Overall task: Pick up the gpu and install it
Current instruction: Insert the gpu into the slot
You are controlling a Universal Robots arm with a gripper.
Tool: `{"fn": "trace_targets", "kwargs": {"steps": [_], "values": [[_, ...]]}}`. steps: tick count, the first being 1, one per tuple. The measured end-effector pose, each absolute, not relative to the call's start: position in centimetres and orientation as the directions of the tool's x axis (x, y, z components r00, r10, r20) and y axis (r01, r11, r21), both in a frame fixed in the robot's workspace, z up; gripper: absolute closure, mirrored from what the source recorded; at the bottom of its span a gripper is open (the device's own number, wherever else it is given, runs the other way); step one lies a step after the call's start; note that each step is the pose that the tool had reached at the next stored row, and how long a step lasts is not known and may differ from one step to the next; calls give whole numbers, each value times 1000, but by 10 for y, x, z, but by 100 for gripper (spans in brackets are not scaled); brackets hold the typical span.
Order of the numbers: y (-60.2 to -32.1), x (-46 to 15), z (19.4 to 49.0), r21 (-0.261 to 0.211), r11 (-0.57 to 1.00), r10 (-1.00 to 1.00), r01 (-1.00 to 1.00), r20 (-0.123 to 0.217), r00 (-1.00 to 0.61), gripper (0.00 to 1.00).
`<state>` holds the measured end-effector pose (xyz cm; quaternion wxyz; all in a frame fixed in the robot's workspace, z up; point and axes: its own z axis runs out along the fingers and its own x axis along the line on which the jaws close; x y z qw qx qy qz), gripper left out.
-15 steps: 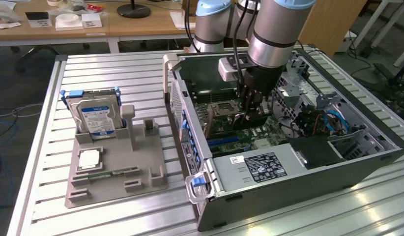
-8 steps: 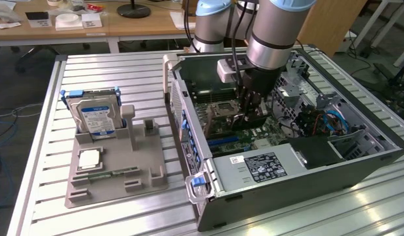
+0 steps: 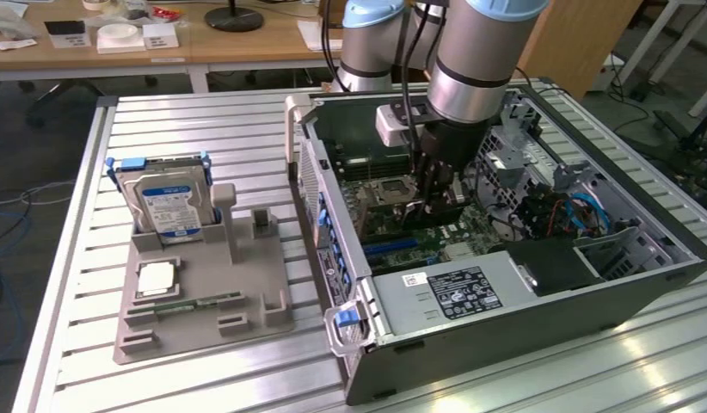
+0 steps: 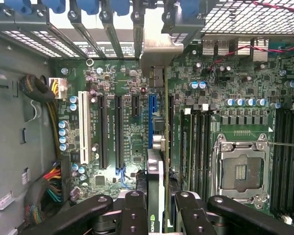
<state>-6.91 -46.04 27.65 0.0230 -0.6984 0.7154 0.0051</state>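
Gripper (image 3: 439,202) down inside the open dark-grey computer tower case (image 3: 629,284), black fingers (image 4: 133,208) partway closed and clamped on either face of the gpu (image 4: 156,169), a flat card with a green circuit board and a silver metal bracket at its far end. Card stands on edge over the green motherboard (image 4: 122,93), running along the long blue expansion slot (image 4: 150,117), bracket up by the case's rear slot openings. Whether it touches the slot, can't tell. Square silver processor socket (image 4: 241,171) lies off to one side. Out on the ribbed metal desk (image 3: 193,129), a silver hard drive with blue-white label (image 3: 170,206) stands upright in a grey plastic holder (image 3: 205,301).
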Motion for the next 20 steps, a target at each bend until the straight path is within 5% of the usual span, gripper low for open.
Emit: {"fn": "trace_targets", "kwargs": {"steps": [20], "values": [[-460, -72, 276, -25, 25, -999, -999, -40, -24, 73]]}}
